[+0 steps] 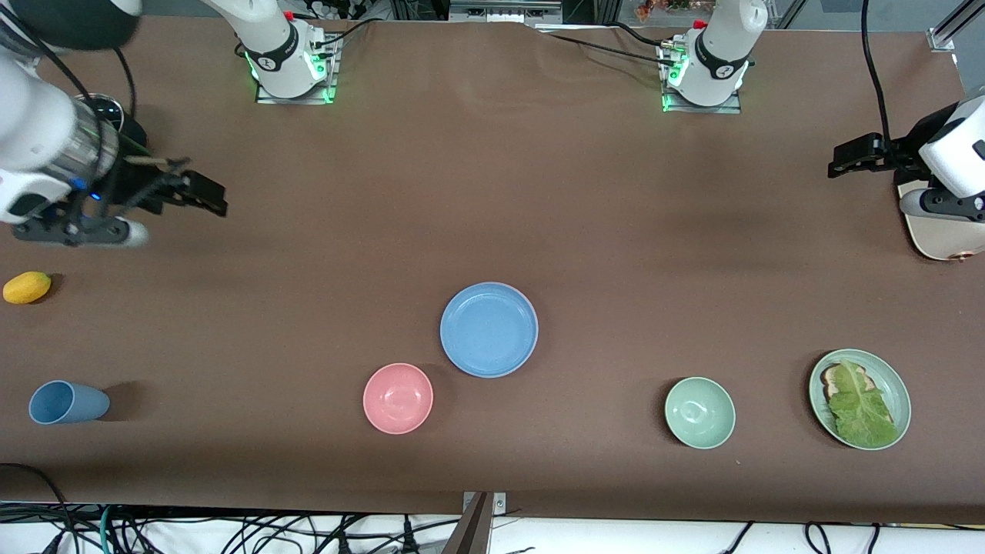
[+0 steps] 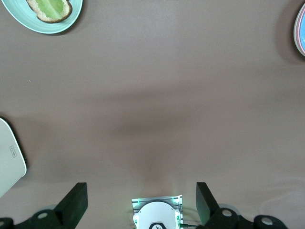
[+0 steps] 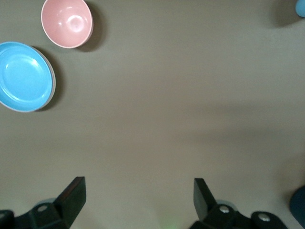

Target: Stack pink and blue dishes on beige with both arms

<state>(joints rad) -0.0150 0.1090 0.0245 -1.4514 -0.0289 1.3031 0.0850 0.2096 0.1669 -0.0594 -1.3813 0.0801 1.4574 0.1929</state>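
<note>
The light blue plate (image 1: 489,329) lies near the table's middle, on top of a stack. A thin pink edge (image 2: 302,28) shows under it in the left wrist view, and a pale rim (image 3: 52,81) in the right wrist view; the pink and beige plates are otherwise hidden beneath. My right gripper (image 1: 209,197) hangs open and empty over bare table at the right arm's end, seen also as (image 3: 139,200). Over the left arm's end, my left gripper (image 1: 845,158) is open and empty as well (image 2: 142,202). Both are far from the stack.
A pink bowl (image 1: 398,398) sits just nearer the camera than the stack. A green bowl (image 1: 699,412) and an oval plate with lettuce (image 1: 859,398) lie toward the left arm's end, a cream board (image 1: 935,231) under that arm. A blue cup (image 1: 68,402) and yellow fruit (image 1: 27,287) lie toward the right arm's end.
</note>
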